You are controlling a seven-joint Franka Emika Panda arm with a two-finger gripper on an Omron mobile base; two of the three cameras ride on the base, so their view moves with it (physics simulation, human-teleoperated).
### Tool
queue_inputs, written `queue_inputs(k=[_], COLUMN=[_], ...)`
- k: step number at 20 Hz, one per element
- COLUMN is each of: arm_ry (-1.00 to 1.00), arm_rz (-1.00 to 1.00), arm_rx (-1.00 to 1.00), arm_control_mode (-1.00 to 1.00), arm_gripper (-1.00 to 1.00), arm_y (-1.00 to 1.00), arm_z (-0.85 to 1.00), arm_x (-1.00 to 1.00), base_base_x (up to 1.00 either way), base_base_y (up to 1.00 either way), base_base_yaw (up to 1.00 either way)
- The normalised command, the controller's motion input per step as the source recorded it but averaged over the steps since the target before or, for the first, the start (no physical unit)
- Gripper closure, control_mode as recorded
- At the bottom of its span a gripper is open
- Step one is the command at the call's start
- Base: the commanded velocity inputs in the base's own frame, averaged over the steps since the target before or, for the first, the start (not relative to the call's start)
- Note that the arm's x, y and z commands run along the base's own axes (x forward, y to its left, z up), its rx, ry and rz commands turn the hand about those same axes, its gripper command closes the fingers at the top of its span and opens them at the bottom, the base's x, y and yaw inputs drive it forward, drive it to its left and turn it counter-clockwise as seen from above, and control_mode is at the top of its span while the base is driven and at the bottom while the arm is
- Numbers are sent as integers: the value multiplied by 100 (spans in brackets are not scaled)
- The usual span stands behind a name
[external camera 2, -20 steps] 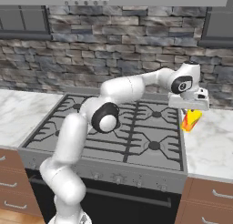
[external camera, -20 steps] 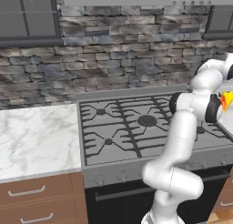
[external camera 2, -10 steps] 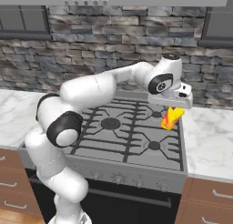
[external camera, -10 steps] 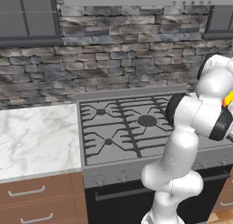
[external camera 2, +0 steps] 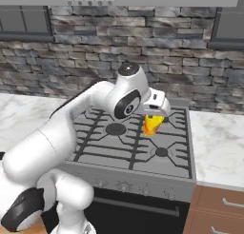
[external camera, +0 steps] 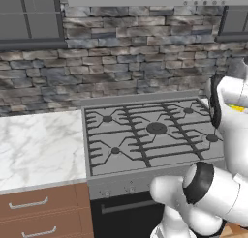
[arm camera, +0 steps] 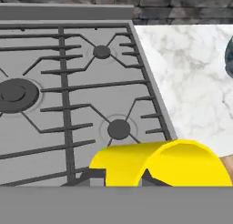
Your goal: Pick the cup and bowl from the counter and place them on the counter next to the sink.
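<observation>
Now the small yellow cup [external camera 2: 151, 124] rides over the grey gas stovetop [external camera 2: 128, 142].
Gripper [external camera 2: 153, 118] holds it tight; it has swung from three o'clock, off the white marble counter [external camera 2: 219, 147].

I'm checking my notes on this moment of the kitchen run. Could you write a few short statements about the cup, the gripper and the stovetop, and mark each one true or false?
1. The gripper holds the cup. True.
2. The cup stands on the counter. False: it hangs in the air above the stovetop.
3. The cup is blue. False: it is yellow with a red-orange mark.
4. In the hand view, marble counter lies beside the stovetop's edge. True.
5. A pot sits on a burner. False: the grates are bare.
</observation>
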Motion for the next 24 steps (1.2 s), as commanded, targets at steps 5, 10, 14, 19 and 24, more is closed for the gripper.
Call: queue_inputs(k=[5, 10, 14, 19, 24], arm_ry=[-12, 14, 27, 35, 36], arm_rz=[0, 0, 0, 0, 0], arm_rx=[-13, -6, 1, 0, 0], arm_control_mode=[-100, -100, -100, -100, -100], arm_gripper=[100, 100, 100, 100, 100], arm_y=[99, 73, 39, 27, 24], arm_z=[77, 76, 41, 23, 8], arm_x=[-46, -21, -18, -15, -18], base_base_x=[0, 0, 0, 0, 0], base_base_y=[0, 0, 0, 0, 0], base_base_yaw=[0, 0, 0, 0, 0])
